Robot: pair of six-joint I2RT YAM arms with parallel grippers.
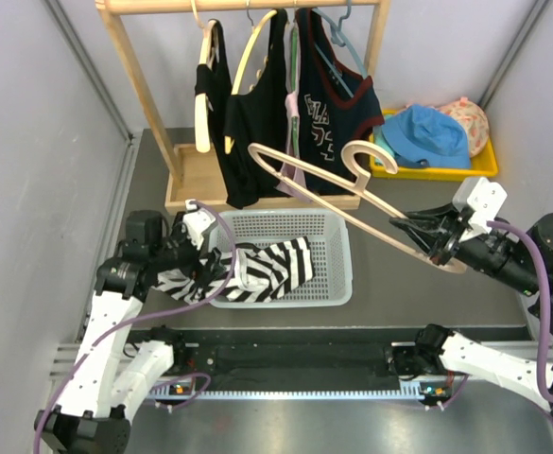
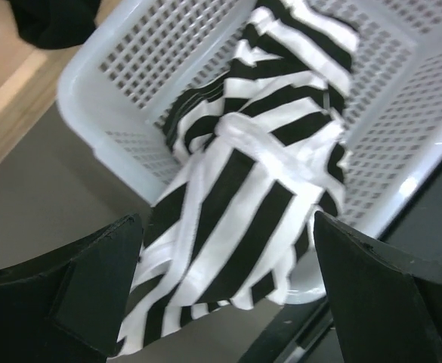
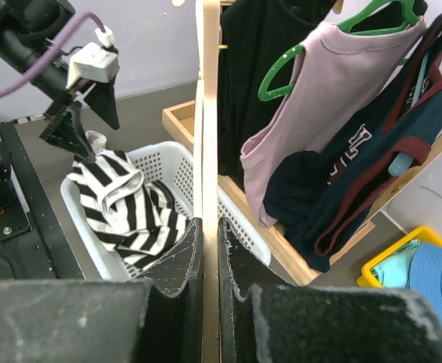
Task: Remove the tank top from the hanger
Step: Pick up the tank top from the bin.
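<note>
The black-and-white striped tank top (image 1: pixel 262 268) lies crumpled in the white basket (image 1: pixel 344 276), its lower part spilling over the basket's left rim. My left gripper (image 1: pixel 193 257) hovers just over that spilled part. In the left wrist view the tank top (image 2: pixel 251 181) lies below and between the wide-open fingers of the left gripper (image 2: pixel 227 221), untouched. The bare wooden hanger (image 1: pixel 352 189) is held in the air over the basket's right side, with my right gripper (image 1: pixel 416 231) shut on its upper bar. In the right wrist view the hanger (image 3: pixel 209 113) runs straight up from the right gripper (image 3: pixel 210 231).
A wooden clothes rack (image 1: pixel 153 104) at the back holds several garments on hangers (image 1: pixel 328 104). A yellow tray (image 1: pixel 484 165) with a blue cap (image 1: pixel 427 132) sits at the back right. Grey walls close in on both sides.
</note>
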